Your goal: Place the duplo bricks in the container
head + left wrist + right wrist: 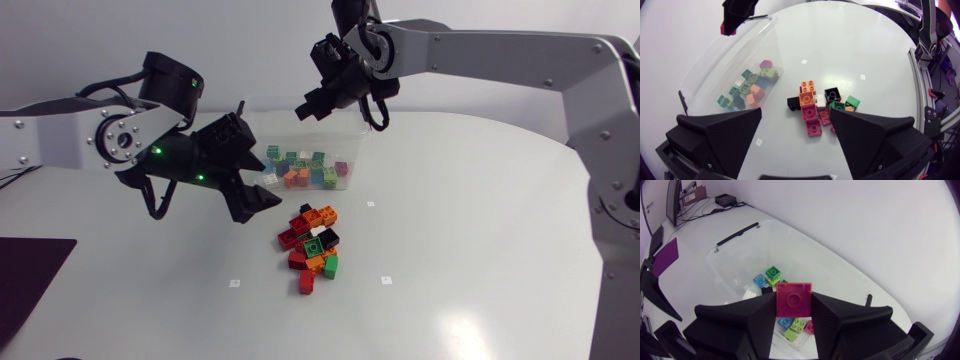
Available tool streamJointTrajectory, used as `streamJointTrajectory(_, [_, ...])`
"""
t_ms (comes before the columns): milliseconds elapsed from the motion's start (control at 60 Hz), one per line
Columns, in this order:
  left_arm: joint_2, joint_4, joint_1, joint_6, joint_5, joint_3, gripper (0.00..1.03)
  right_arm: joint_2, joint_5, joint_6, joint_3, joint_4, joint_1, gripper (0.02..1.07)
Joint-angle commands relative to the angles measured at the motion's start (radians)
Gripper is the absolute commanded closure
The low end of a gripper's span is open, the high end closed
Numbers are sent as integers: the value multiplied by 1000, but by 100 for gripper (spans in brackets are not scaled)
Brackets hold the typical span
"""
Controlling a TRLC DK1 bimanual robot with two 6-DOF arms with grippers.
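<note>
R gripper (793, 304) clamped on red brick (794, 293), held over clear container (735, 255) for release among bricks already inside | L gripper (796, 115) spread wide, empty, poised above loose pile (313, 245) left on table (480, 230), judged ready for next pick

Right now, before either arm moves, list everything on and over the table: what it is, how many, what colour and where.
table: one, white, under everything.
container: one, clear plastic, on the table's far side.
bricks in container: a loose heap, count unclear; teal, green, orange, white, blue, purple; on its floor.
bricks on table: roughly a dozen; red, orange, green, black, white; piled just in front of the container.
held brick: one, red-pink, gripped above the container.
mat: one, dark, at the table's near left corner.
left gripper: one, black, open, above the table by the pile.
right gripper: one, black, shut on the held brick.
</note>
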Motion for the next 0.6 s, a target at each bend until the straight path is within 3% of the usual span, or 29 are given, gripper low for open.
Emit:
streamJointTrajectory(0, [49, 1, -9, 28, 5, -21, 8, 62, -5, -13, 69, -2, -15, 56])
streamJointTrajectory(183, [146, 10, -35, 51, 5, -7, 8, 94, -5, -13, 126, -24, -24, 17])
streamJointTrajectory(267, [183, 18, -43, 54, 5, 5, 8, 56, -5, -16, 100, -31, -26, 12])
streamJointTrajectory(583, [322, 43, -47, 74, 11, 87, 8, -225, -37, -42, -184, 36, -42, 12])
